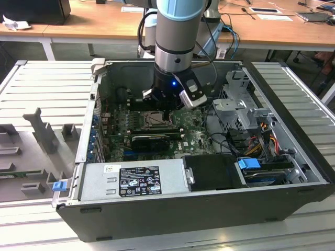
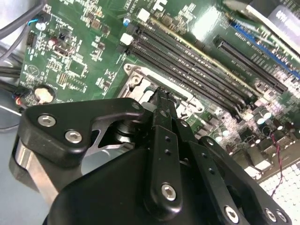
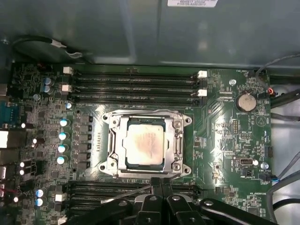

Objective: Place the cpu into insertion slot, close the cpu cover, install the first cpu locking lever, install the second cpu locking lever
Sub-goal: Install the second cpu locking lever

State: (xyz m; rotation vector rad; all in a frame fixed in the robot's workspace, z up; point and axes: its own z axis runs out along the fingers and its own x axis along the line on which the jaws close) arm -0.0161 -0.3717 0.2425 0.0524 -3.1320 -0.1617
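Beige cpu (image 3: 145, 143) seated in insertion slot (image 3: 111, 140), just beyond fingers (image 3: 161, 186).

Even, diffuse room light fills the exterior view, bright on the pale ribbed table (image 1: 47, 83) and wooden desks (image 1: 94, 23), while the inside of the computer case (image 1: 199, 209) sits in deep shadow under the arm. A small blue indicator light (image 1: 172, 82) glows on the wrist. In the second wrist view, strong white glare washes out a patch of the green motherboard (image 2: 206, 26), and the near black gripper (image 2: 161, 101) is fairly sharp. In the first wrist view, the motherboard (image 3: 220, 131) carries mild glare streaks, the cpu (image 3: 145, 143) shines dully, and the corners darken.
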